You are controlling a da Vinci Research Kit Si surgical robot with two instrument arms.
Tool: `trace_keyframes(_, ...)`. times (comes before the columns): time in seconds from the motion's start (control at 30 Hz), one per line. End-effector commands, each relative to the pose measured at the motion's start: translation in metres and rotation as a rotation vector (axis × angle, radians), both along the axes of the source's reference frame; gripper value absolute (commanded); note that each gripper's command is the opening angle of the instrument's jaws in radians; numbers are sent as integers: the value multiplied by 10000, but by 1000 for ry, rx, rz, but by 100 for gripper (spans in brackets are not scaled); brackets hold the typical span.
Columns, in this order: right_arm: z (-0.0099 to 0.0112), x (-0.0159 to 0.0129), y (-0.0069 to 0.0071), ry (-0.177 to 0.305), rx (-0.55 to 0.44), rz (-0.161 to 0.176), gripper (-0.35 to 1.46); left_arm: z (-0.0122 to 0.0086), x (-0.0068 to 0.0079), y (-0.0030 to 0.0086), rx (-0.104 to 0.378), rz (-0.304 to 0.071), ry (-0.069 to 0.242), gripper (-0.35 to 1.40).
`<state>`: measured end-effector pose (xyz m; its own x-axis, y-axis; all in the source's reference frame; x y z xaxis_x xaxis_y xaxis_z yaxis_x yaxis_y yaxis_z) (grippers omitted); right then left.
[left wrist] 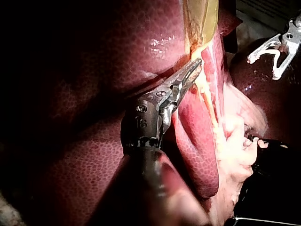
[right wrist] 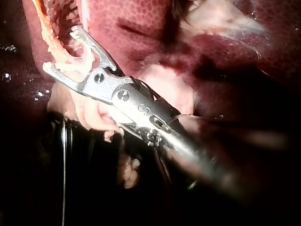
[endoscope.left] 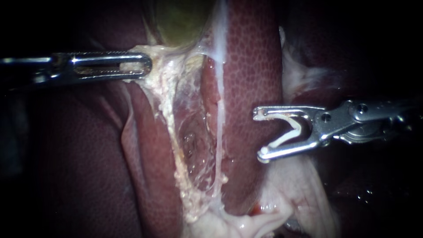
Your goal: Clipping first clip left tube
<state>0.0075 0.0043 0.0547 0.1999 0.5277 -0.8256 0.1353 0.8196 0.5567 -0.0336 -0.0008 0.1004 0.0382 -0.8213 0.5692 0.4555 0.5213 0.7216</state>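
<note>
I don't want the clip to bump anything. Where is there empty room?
Bare liver lies free between the thin right tube and the right instrument, whose jaws hold the clip. More bare liver lies left of the fatty left tube. Crowded: between the tubes, and where the left instrument grips pale tissue under the gallbladder.

Left instrument (endoscope.left: 143,67) holds tissue (endoscope.left: 164,88) below gallbladder (endoscope.left: 180,22); right instrument (endoscope.left: 260,135), clip (endoscope.left: 293,132) in its jaws, lies right of tubes (endoscope.left: 219,132).

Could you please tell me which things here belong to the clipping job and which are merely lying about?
Job: right instrument carrying the clip; left tube; left instrument gripping fatty tissue.
Bystanders: liver; gallbladder; right tube.
</note>
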Motion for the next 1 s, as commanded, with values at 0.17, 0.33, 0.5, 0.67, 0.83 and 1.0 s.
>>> trace_keyframes(0.17, -1, 0, 0, 0, 0, 0, 60, 0, 0, 0, 0, -1, 0, -35)
trace_keyframes(0.33, -1, 1, 0, 0, 0, 1, 60, 0, 0, -1, 0, -1, 1, -35)
trace_keyframes(0.5, 0, 5, 0, 1, 0, 4, 60, 0, 0, -1, 0, -1, 1, -35)
trace_keyframes(0.67, 6, 18, -6, 5, -6, 14, 60, 1, 0, -1, -1, -1, 1, -35)
trace_keyframes(0.83, 25, 43, -20, 28, -13, 6, 60, 0, 0, -1, -1, -1, 1, -35)
trace_keyframes(1.0, 47, 69, -32, 46, -21, 4, 60, 0, 0, -2, -1, -2, 1, -35)
